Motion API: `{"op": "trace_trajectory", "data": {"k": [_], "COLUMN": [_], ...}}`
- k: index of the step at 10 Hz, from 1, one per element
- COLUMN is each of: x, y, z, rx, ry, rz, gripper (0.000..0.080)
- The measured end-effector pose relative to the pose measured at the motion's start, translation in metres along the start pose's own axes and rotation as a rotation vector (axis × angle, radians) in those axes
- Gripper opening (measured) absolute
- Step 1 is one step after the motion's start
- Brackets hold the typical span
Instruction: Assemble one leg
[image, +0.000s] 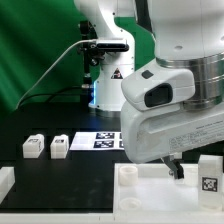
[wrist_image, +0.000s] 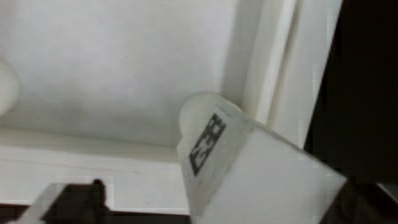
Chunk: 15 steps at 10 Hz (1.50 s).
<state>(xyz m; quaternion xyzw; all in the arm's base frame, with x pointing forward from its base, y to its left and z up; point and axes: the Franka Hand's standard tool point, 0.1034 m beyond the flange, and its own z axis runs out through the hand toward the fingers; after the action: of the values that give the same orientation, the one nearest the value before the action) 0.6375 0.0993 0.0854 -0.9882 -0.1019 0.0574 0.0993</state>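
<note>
Upright white leg (wrist_image: 267, 178), black-and-white square tag (wrist_image: 208, 146), white panel (wrist_image: 107, 70) behind

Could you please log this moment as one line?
gripper: low over panel | leg: upright by fingers, grasp unclear | spare legs: aside

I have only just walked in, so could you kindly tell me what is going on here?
The Panda arm holds its end effector low over the large white panel. In the wrist view one tagged leg stands upright on the panel near its raised rim, close by the fingers; whether they grip it cannot be told. A second leg and a third leg lie untouched at the exterior view's left, beside the marker board.
</note>
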Motion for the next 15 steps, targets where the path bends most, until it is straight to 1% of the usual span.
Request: {"op": "trace_trajectory", "data": {"k": [1,3,4,5,6,7,8,12,13,14,15], "x": [0.0,0.0,0.0,0.0,0.0,-0.0004,-0.0012,-0.001,-0.0005,-0.0002,-0.0005], "y": [0.0,0.0,0.0,0.0001,0.0,0.001,0.0038,0.0026,0.0011,0.0015,0.0034], "z": [0.0,0.0,0.0,0.0,0.0,0.0015,0.0032,0.0026,0.0,-0.0014,-0.0009], "rx": [0.0,0.0,0.0,0.0,0.0,0.008,0.014,0.013,0.012,0.011,0.01], "ry": [0.0,0.0,0.0,0.0,0.0,-0.001,-0.002,-0.002,0.002,0.004,0.006], "rz": [0.0,0.0,0.0,0.0,0.008,0.033,0.043,0.042,0.038,0.037,0.034], "gripper": [0.051,0.0236,0.0236,0.0069,0.0022,0.0005,0.0005,0.0002,0.0082,0.0264,0.0399]}}
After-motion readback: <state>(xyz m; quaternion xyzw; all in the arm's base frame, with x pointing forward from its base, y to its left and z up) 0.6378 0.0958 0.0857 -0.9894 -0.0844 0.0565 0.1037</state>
